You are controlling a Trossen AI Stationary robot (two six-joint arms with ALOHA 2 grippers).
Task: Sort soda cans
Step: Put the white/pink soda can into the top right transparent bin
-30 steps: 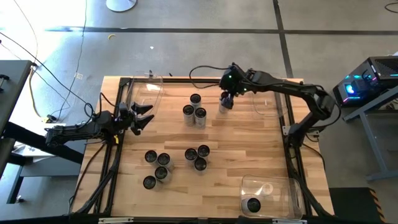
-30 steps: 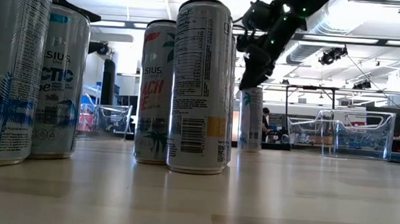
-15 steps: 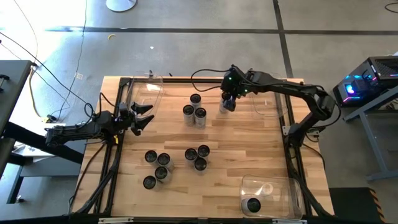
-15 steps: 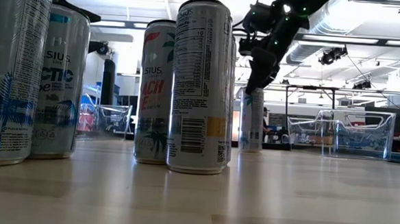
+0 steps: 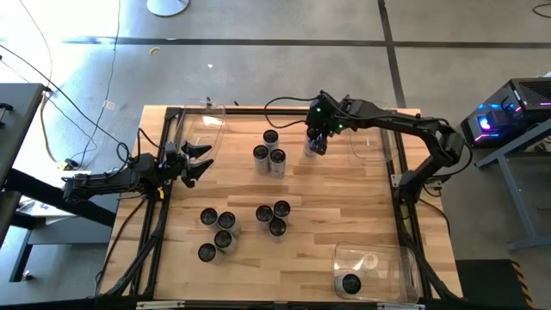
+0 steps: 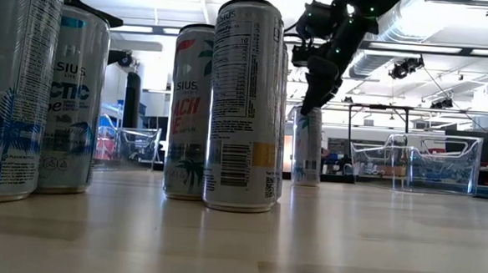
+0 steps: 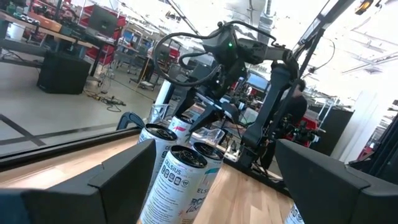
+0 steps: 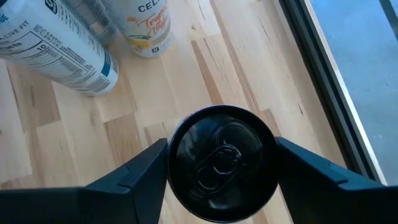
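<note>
While the left gripper (image 5: 200, 161) waited with jaws apart at the tabletop's (image 5: 344, 215) edge, the right gripper (image 5: 315, 145) hung over one soda can (image 8: 221, 163). Its jaws stood on both sides of the can's top; they had closed on it.

Three-can cluster (image 5: 269, 154) stands near the table's (image 5: 344, 207) far edge, center. A lone can (image 5: 308, 146) just beside it sits under the right gripper (image 5: 316, 145), fingers either side of its top. Clear bin (image 5: 205, 127) blocks the far-left corner, another bin (image 5: 372, 270) the near-right corner, one can inside. Four cans (image 5: 217, 232) and three cans (image 5: 274, 217) crowd the middle toward the near edge. Open wood across the right half, between the lone can and the near-right bin. Left gripper (image 5: 200, 161) at the left edge, jaws wide.
</note>
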